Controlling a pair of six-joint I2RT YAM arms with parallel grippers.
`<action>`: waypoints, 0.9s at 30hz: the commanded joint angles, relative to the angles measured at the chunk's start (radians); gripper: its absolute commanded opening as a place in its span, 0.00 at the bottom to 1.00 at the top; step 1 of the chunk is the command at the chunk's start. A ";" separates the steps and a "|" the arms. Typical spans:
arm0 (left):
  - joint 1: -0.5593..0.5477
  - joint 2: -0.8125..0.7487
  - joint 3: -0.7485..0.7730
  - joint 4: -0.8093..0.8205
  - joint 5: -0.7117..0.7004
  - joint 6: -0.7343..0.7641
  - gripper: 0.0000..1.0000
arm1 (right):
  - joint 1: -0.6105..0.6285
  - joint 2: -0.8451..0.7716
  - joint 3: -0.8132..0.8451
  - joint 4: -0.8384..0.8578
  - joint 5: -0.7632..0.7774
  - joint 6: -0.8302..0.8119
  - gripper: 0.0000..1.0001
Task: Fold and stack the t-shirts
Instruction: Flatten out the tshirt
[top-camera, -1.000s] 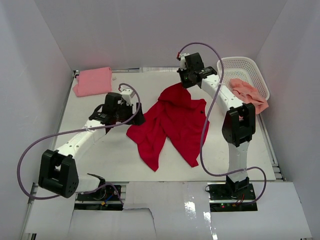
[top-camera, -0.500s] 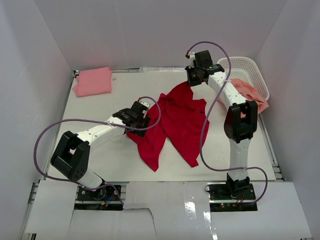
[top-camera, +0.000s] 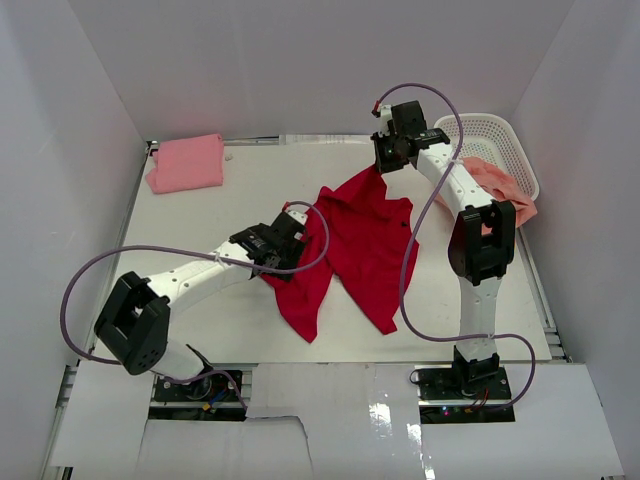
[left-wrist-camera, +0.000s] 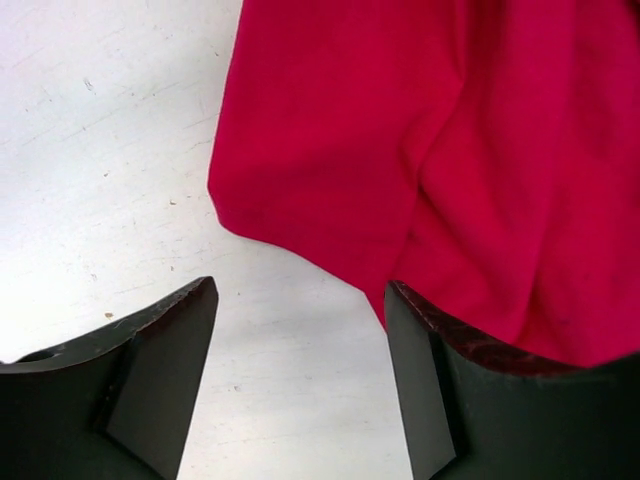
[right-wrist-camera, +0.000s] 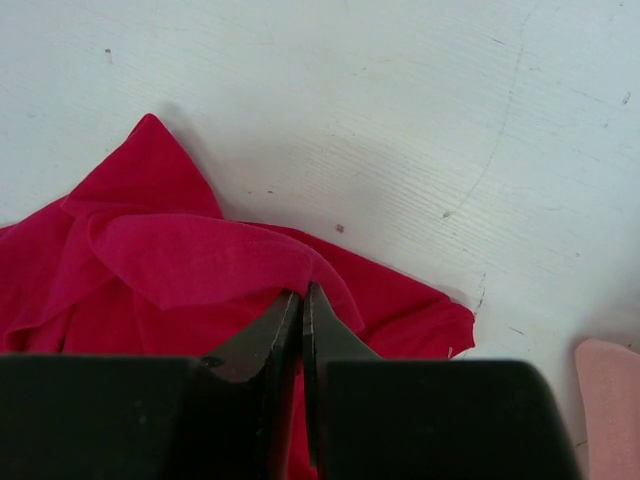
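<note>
The bright red t-shirt lies crumpled in the middle of the table. My right gripper is shut on its far edge and holds that edge up. My left gripper is open at the shirt's left edge; in the left wrist view its jaws stand wide apart over bare table with the red cloth just ahead and by the right finger. The light pink t-shirt lies folded at the far left corner. The salmon-peach t-shirt hangs over the basket's near rim.
A white lattice basket stands at the far right corner. White walls enclose the table on three sides. The purple cables loop beside both arms.
My left gripper has moved slightly back toward the near side, still at the red shirt's left edge. My right gripper has moved slightly to the right, still holding the shirt's far edge.
</note>
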 joint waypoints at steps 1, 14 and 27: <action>-0.016 -0.026 -0.006 -0.007 -0.006 -0.017 0.77 | -0.005 -0.002 0.022 0.005 -0.012 0.000 0.08; -0.047 0.095 -0.004 0.002 0.020 -0.040 0.70 | -0.020 -0.008 0.024 0.004 -0.019 0.004 0.08; -0.057 0.138 -0.001 0.008 0.035 -0.036 0.63 | -0.023 -0.008 0.021 0.007 -0.012 0.006 0.08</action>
